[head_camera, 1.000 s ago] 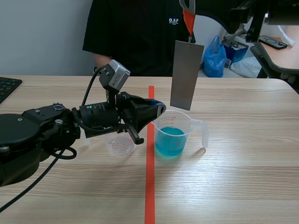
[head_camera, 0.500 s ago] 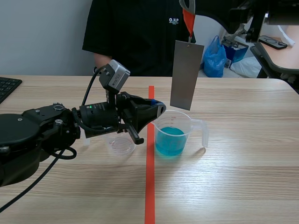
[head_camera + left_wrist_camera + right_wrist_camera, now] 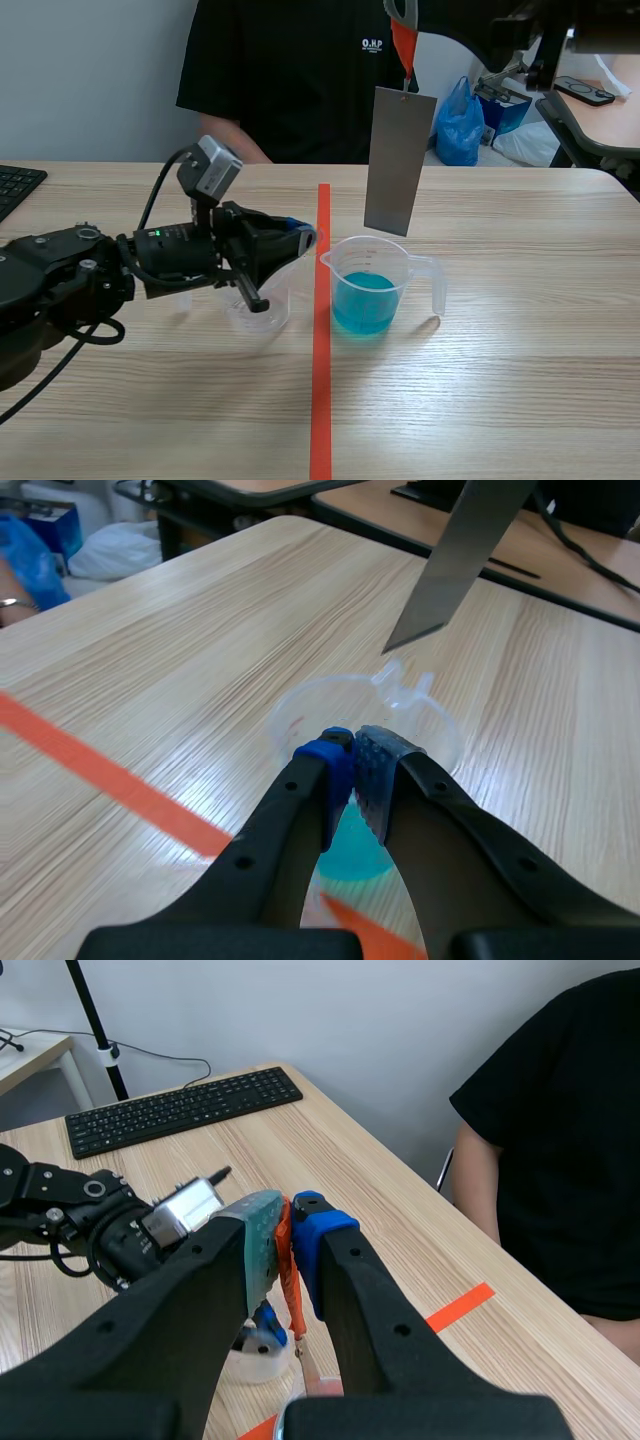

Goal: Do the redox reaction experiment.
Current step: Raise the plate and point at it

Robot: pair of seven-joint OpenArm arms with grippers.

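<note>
**Plate poised over the blue beaker**

In the upper middle of the scene view the right gripper (image 3: 288, 1222) has its pads clamped on an orange-red strap (image 3: 404, 45). From the strap hangs a flat grey metal plate (image 3: 400, 160). The plate's lower edge sits just above the rim of the clear plastic measuring beaker (image 3: 385, 270) at the centre of the frame.

The step in hand looks like moving the left gripper while the plate is held still. Because the plate dangles from a flexible strap, any lowering is best done slowly and straight down so it does not swing. It should be centred over the mouth so that no corner catches the rim and tips the light beaker.

The left gripper (image 3: 300, 240), left of centre, has its fingers together on nothing. Its tip is near the beaker's spout, so the plate should stay on the far side of it.

The beaker holds blue liquid (image 3: 364, 300) to more than half its height. The clear plastic measuring cup under the left gripper shows nothing coloured inside. Both stand on the wooden table (image 3: 520, 380).
</note>
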